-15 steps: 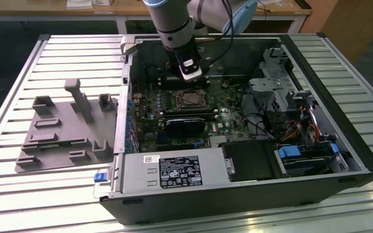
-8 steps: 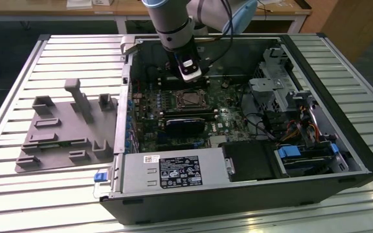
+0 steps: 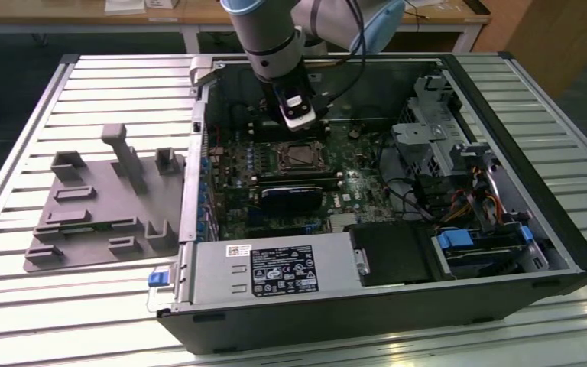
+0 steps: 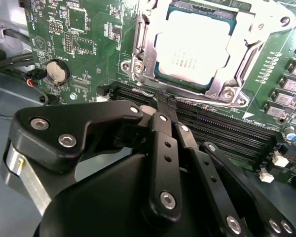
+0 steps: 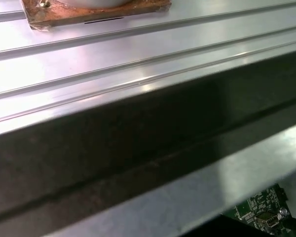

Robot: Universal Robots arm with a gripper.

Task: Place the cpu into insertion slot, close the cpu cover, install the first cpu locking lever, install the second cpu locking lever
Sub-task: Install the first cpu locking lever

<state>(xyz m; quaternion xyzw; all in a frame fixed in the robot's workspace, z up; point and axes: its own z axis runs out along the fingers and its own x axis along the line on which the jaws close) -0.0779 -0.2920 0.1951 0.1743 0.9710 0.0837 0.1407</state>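
The cpu (image 4: 192, 47), a silvery square chip, lies in the insertion slot (image 3: 299, 157) of the green motherboard (image 4: 79, 29). The cpu cover (image 4: 149, 59), a metal frame with a square window, lies flat over the chip's edges. My gripper (image 4: 164, 101) has its black fingers pressed together. Its tip sits at the socket's edge beside the long memory slots (image 4: 222, 133), close to a thin wire lever (image 4: 140, 91). In the exterior view the gripper (image 3: 302, 126) hangs inside the open case, just behind the socket.
A black card (image 3: 293, 195) stands in front of the socket. The power supply (image 3: 268, 271) fills the case's front, and a drive cage (image 3: 436, 138) with cables is at the exterior view's right. A grey fixture tray (image 3: 100, 206) lies on the slatted table at the left.
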